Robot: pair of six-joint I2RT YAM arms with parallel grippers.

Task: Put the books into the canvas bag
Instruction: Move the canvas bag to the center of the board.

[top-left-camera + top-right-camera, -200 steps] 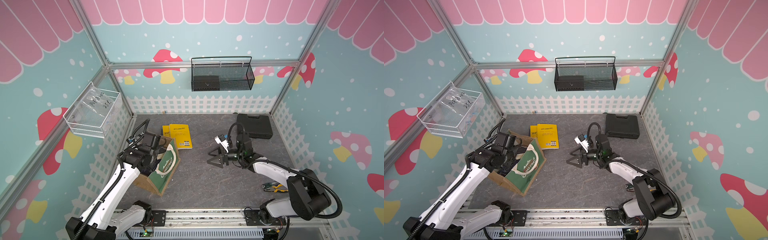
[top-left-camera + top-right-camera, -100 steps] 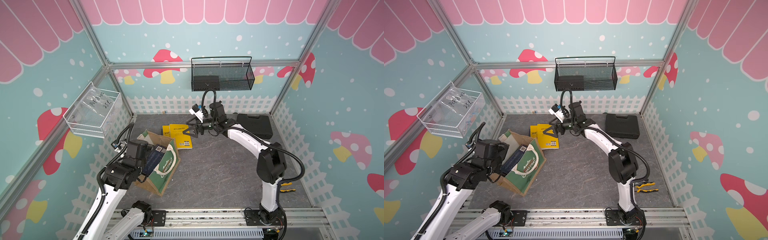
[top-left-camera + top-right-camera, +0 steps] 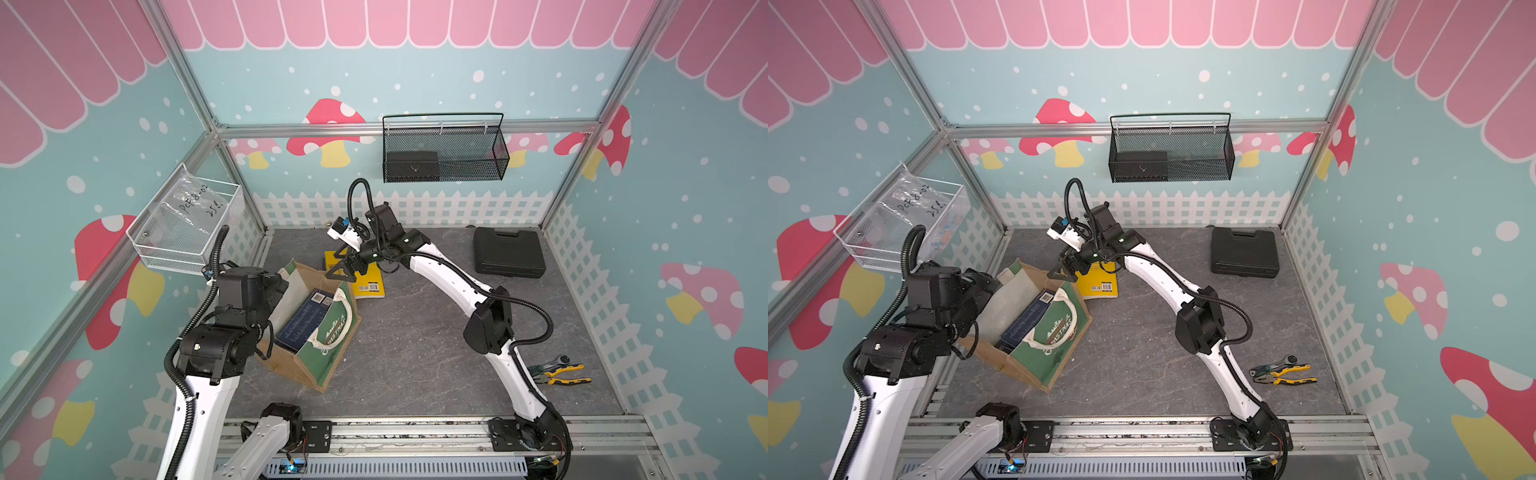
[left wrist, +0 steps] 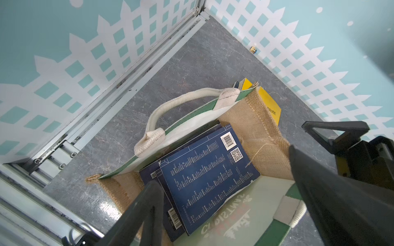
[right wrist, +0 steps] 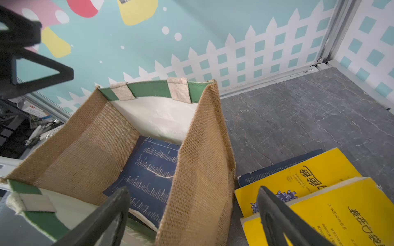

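Both claws gaped wide, empty: left claw (image 4: 223, 170) above navy paperbacks (image 4: 204, 176) inside the tan jute bag (image 3: 320, 361), right claw (image 5: 194, 189) near yellow paperbacks (image 5: 319, 181).

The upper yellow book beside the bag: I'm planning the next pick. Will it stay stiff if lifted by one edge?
Probably not: the upper yellow book looks like a thin paperback, so it would likely sag. It lies on a second yellow book, so a push may slide it off or drag both. It seems light for its size.
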